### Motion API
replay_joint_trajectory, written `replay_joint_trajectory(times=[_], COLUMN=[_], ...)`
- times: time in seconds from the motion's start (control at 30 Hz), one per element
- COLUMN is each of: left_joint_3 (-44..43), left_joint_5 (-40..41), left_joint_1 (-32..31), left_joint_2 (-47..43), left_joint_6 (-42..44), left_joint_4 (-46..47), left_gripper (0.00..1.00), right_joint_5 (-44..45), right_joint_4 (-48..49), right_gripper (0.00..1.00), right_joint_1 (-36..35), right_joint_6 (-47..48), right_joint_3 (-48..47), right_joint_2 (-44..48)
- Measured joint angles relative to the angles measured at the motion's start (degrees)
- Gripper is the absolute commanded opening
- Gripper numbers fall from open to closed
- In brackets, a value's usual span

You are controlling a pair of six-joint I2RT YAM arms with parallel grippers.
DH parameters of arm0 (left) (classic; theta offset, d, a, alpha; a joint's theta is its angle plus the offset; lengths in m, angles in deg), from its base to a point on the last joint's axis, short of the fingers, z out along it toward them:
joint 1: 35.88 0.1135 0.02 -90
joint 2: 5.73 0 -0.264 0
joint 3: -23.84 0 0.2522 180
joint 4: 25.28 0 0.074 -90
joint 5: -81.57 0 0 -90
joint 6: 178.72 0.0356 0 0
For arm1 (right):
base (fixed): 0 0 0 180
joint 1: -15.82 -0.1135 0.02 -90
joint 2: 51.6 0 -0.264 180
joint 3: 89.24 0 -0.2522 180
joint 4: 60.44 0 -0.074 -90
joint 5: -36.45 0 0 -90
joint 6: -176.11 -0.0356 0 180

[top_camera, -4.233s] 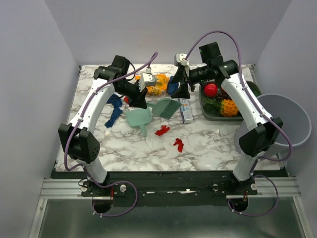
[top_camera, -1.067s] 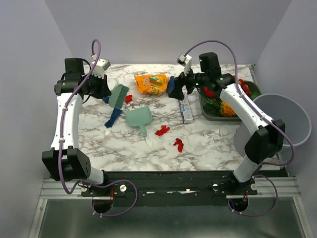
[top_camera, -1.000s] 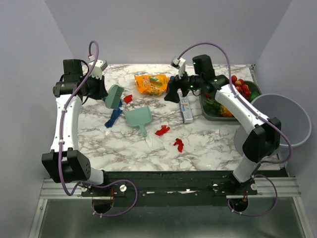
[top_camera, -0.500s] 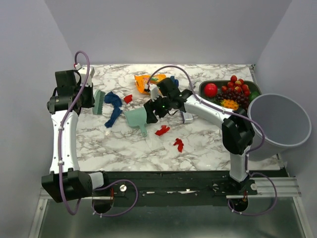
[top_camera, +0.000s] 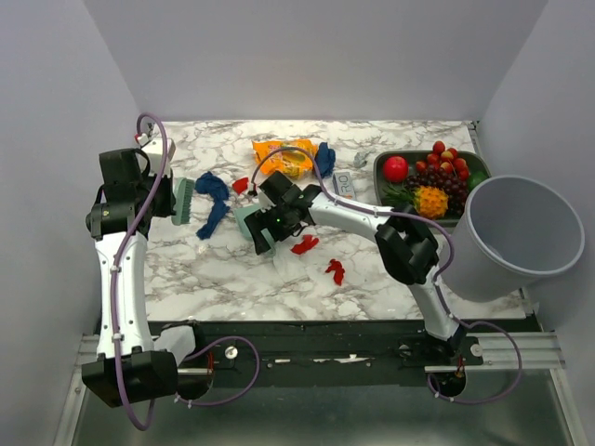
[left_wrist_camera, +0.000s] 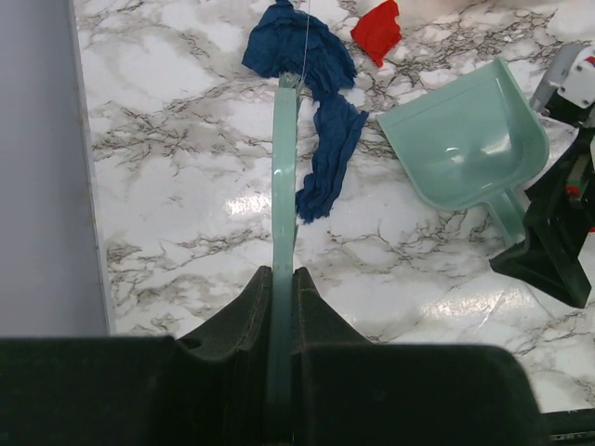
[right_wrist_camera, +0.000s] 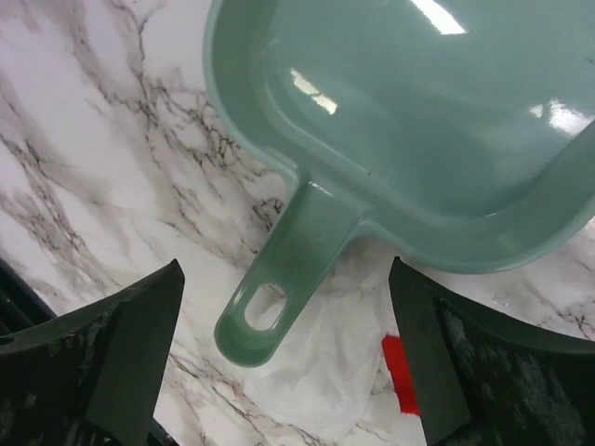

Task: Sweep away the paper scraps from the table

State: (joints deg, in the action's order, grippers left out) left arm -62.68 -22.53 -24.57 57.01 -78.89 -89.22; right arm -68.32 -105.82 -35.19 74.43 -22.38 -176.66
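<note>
My left gripper [top_camera: 167, 198] is shut on a green brush [top_camera: 182, 198] at the table's [top_camera: 186, 269] left side; the left wrist view shows the brush edge-on [left_wrist_camera: 284, 186] between the jaws [left_wrist_camera: 284, 275]. Dark blue paper scraps [top_camera: 213, 186] [left_wrist_camera: 303, 46] lie just past its bristles, with a red scrap [top_camera: 240, 185] [left_wrist_camera: 376, 28] beyond. My right gripper [top_camera: 270, 226] is open over the green dustpan's [top_camera: 244, 216] handle [right_wrist_camera: 288, 269], its jaws [right_wrist_camera: 286, 279] apart on either side. Red scraps [top_camera: 304, 244] [top_camera: 335, 270] lie to the right. Another blue scrap [top_camera: 324, 156] is by the snack bag.
An orange snack bag [top_camera: 286, 156] lies at the back. A white box [top_camera: 342, 183] lies beside a dark tray [top_camera: 378, 178] of fruit at the right. A grey bin [top_camera: 521, 232] stands off the right edge. Thin white crumpled sheet [right_wrist_camera: 316, 372] lies under the dustpan handle.
My left arm carried the brush from the middle to the table's left side. My right arm swung left from the snack bag and box to over the dustpan handle.
</note>
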Motion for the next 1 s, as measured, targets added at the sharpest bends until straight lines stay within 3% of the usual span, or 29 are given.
replay_joint_trajectory(times=[0.1,0.23,0.27,0.6,0.7,1.0], left_joint_3=[0.17,0.33,0.48,1.20,1.20,1.20], left_joint_5=[0.02,0.00,0.00,-0.63,-1.38,-4.11], left_joint_1=[0.00,0.00,0.00,0.15,0.22,0.22], left_joint_2=[-1.07,-1.31,-1.36,-1.40,-1.36,-1.18], left_joint_6=[0.07,0.00,0.00,-0.04,-0.20,-0.76], left_joint_4=[0.04,0.15,0.22,0.63,0.96,1.20], left_gripper=[0.00,0.00,0.00,0.00,0.00,0.00], right_joint_5=[1.11,2.40,2.58,5.81,6.25,7.85], right_joint_4=[-1.09,-1.97,-2.08,-2.95,-2.89,-2.27], right_gripper=[0.97,0.73,0.72,0.66,0.61,0.60], right_joint_1=[-0.02,-0.24,-0.44,-1.33,-0.92,0.81], right_joint_6=[-1.27,-2.08,-2.10,-0.31,2.29,10.47], right_joint_3=[-2.49,-4.83,-5.27,-6.97,-6.95,-5.49], right_joint_2=[-1.88,-3.23,-3.37,-3.96,-3.96,-3.89])
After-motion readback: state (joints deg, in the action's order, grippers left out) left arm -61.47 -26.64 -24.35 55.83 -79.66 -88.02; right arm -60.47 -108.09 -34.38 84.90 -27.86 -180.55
